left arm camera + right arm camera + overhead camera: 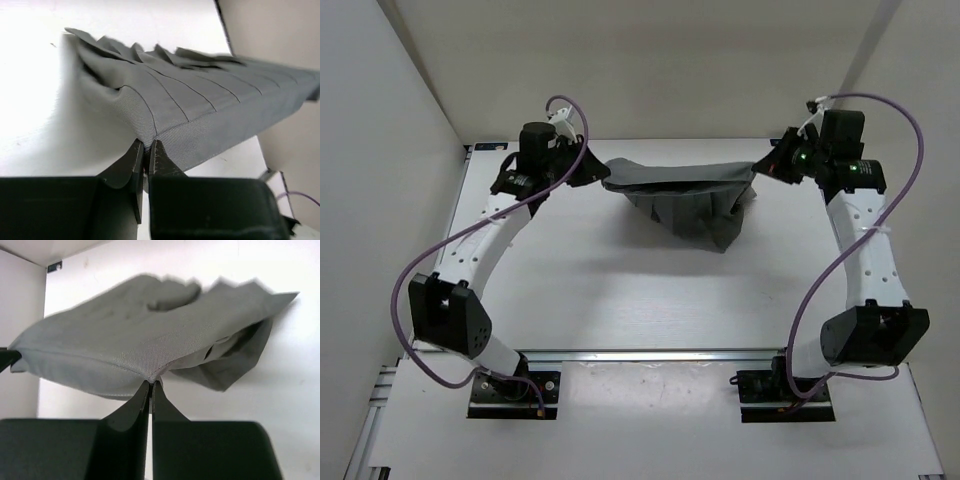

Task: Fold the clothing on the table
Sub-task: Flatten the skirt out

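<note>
The grey pleated clothing (pixel 685 195) hangs stretched between both grippers over the far part of the white table (pixel 640 300); its lower part droops down toward the table at the right of centre. My left gripper (pixel 595 172) is shut on the clothing's left corner, and in the left wrist view the gripper (pixel 146 147) pinches the edge of the ribbed fabric (pixel 200 105). At the clothing's right end my right gripper (pixel 763 165) is shut on it. In the right wrist view that gripper (pixel 151 382) holds a small bunched point of cloth (pixel 150 340).
White walls (pixel 380 150) close in the table at the left, back and right. An aluminium rail (pixel 650 355) runs along the near edge by the arm bases. Purple cables (pixel 420 270) loop beside each arm.
</note>
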